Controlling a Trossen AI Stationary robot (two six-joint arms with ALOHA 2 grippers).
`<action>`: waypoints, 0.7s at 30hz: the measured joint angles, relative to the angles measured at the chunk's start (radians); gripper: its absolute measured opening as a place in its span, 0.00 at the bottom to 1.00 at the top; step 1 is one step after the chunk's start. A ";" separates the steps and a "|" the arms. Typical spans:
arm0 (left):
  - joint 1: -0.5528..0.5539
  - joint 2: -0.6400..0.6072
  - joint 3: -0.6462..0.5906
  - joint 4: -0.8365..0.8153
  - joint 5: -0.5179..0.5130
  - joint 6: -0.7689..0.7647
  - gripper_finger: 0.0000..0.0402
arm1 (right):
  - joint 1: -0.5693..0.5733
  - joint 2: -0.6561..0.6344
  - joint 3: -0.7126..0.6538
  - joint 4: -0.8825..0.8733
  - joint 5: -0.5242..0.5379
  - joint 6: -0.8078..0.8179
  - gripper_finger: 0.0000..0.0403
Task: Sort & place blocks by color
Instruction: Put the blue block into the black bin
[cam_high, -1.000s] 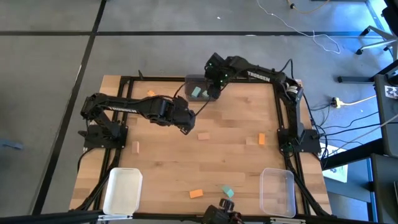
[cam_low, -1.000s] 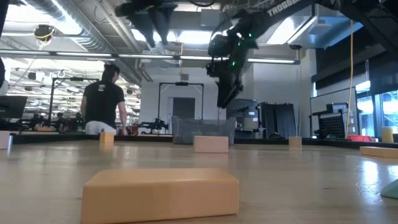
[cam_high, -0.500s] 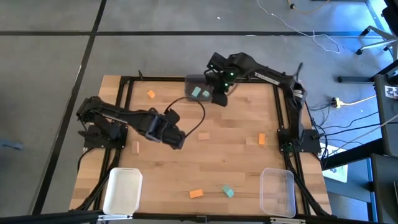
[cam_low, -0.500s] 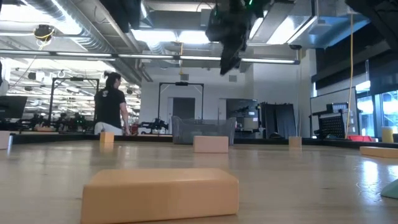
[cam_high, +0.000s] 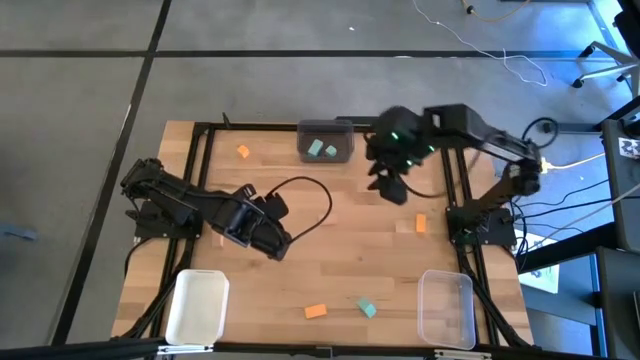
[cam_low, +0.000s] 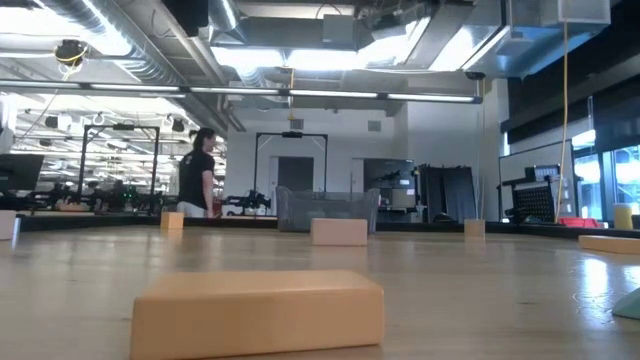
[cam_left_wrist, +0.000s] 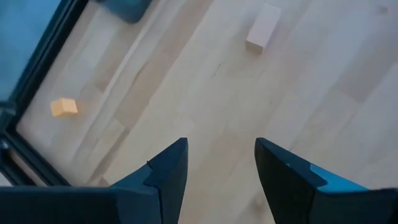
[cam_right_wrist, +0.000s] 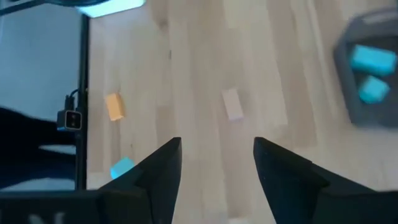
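Both sets of fingers stand parted with nothing between them. Those of the left gripper (cam_high: 277, 246) hang over the tabletop (cam_high: 350, 270) left of centre, and the left wrist view shows bare wood in the gap between the dark fingers (cam_left_wrist: 166, 174), with a pale tan block (cam_left_wrist: 262, 27) and an orange block (cam_left_wrist: 64, 107) farther off. Those of the right gripper (cam_high: 392, 188) are raised over the far right part of the tabletop, just right of the dark grey bin (cam_high: 326, 141); the right wrist view shows its fingers (cam_right_wrist: 159, 168) about half open over empty wood. Two teal blocks (cam_high: 322, 149) lie inside the dark grey bin at the far edge. An orange block (cam_high: 243, 151) sits near the far left corner, another orange block (cam_high: 421, 223) lies toward the right side, a third orange block (cam_high: 315, 311) and a teal block (cam_high: 367, 307) lie near the front edge between the white bin (cam_high: 197, 305) and the clear bin (cam_high: 446, 306). In the low view a person (cam_low: 198, 184) stands in the room beyond the tabletop.
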 joint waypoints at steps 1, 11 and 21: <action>-0.002 0.000 0.000 0.004 0.000 0.023 0.45 | 0.037 -0.012 0.000 -0.012 0.045 0.052 0.50; -0.014 0.000 -0.001 0.072 0.023 0.168 0.44 | 0.414 -0.019 -0.014 -0.147 0.360 0.666 0.50; -0.091 -0.006 -0.002 0.167 0.112 0.207 0.45 | 0.667 -0.021 -0.206 -0.122 0.384 0.999 0.50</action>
